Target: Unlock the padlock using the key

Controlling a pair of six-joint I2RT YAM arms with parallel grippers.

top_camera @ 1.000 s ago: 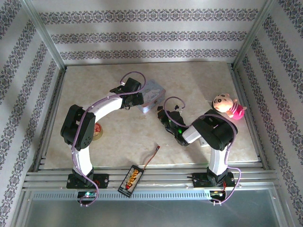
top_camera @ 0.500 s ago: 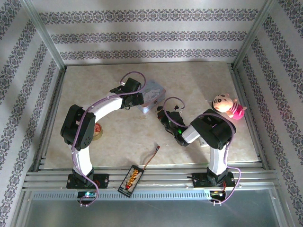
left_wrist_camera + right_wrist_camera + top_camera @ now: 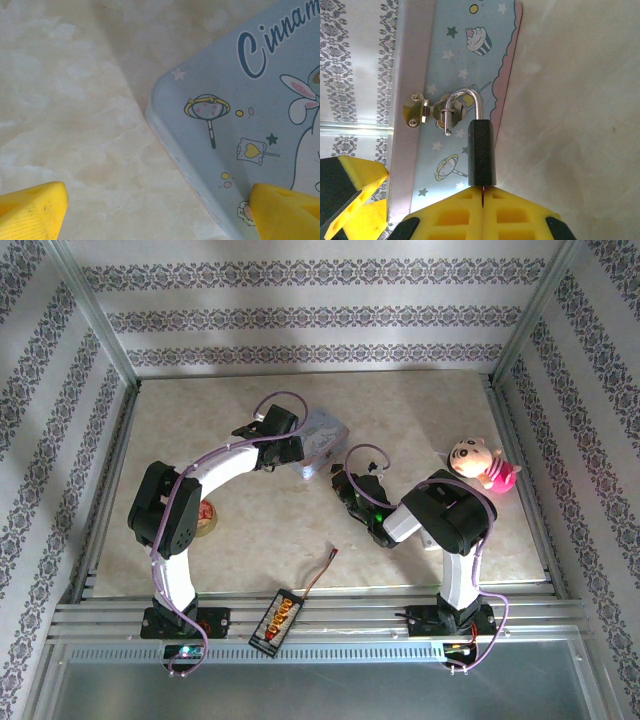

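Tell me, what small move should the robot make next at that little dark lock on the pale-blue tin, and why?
Probably keep the right gripper still on the thin key, whose blade seems seated in the bottom of the small dark grey metal padlock. Its silver shackle already hangs open through the metal hasp of the pale-blue printed tin box.

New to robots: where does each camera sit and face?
Top external: above and behind, looking down at the table; left arm and right arm show.
Left wrist: on the left arm, facing down at a corner of the tin; yellow fingertips.
Right wrist: on the right arm, facing the padlock on the tin's hasp; yellow fingers.
Shared: the tin.
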